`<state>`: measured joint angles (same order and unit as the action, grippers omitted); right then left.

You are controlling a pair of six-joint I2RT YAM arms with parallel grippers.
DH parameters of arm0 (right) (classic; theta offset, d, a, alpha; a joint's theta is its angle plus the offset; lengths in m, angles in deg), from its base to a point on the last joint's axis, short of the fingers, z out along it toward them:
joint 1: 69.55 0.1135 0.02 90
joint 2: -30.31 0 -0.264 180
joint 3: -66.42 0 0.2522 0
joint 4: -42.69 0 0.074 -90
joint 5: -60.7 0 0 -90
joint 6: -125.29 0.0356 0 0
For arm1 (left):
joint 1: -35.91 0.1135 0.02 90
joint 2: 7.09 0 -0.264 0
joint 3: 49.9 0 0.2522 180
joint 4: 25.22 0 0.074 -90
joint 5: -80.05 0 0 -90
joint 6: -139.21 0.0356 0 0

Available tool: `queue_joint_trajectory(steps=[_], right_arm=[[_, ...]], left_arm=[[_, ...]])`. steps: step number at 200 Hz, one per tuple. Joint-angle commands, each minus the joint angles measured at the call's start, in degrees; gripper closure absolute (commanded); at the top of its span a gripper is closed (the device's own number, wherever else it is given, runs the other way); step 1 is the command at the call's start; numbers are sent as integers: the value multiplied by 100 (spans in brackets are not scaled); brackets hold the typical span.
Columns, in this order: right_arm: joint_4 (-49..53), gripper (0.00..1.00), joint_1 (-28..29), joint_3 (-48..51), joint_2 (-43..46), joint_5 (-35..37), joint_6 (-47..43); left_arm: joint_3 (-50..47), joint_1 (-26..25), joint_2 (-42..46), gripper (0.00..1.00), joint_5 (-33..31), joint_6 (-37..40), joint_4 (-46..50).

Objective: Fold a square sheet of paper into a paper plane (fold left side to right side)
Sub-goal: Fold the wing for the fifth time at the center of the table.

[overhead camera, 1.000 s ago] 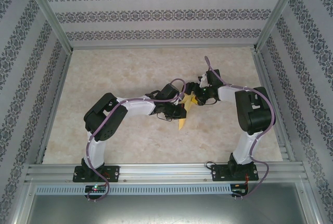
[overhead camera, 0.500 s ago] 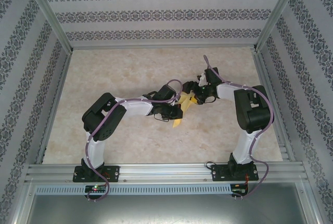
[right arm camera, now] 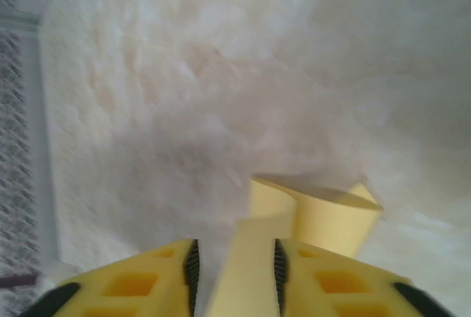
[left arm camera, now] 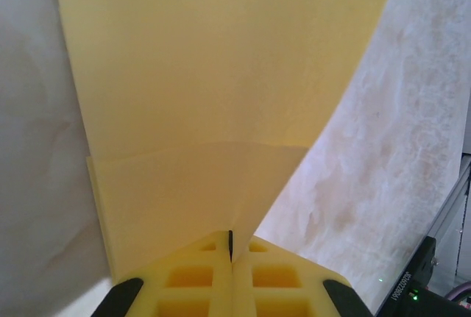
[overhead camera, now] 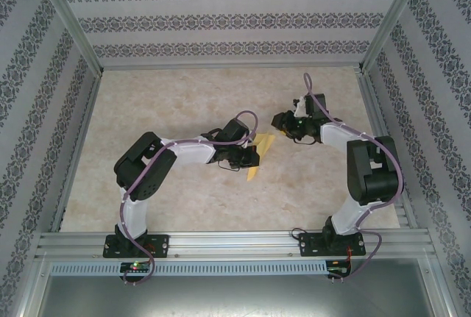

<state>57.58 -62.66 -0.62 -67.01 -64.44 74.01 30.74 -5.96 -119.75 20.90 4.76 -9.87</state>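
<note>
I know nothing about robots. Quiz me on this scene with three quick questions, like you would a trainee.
1. True or false: the left gripper is shut on the yellow paper.
2. Pick one. The right gripper is: A) open, B) shut on a pen, C) shut on a cup.
3. Count: how many arms are bolted at the near edge of the table?

Key: 1 true; 2 A; 3 two.
</note>
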Motion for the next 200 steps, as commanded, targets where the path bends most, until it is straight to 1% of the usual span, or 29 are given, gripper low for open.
queue_joint_trajectory(steps=[1,16,67,126,144,176,200], right_arm=[[70,88,14,215,-88,226,-72],[42,100,14,239,-191,265,-40],[-121,100,116,4,-679,27,12],[-147,100,293,-251,-1073,-4,-2],[57,100,341,-346,-1149,71,-125],[663,100,355,-488,-1236,284,-520],[977,100,356,-570,-1298,380,-794]], left_arm=[[25,65,244,95,29,-94,-143],[41,62,248,95,5,-92,-108],[88,65,214,95,2,-166,-126],[143,65,183,95,55,-155,-108],[188,60,184,95,47,-61,15],[419,73,126,95,43,422,470],[567,106,34,95,240,728,657]])
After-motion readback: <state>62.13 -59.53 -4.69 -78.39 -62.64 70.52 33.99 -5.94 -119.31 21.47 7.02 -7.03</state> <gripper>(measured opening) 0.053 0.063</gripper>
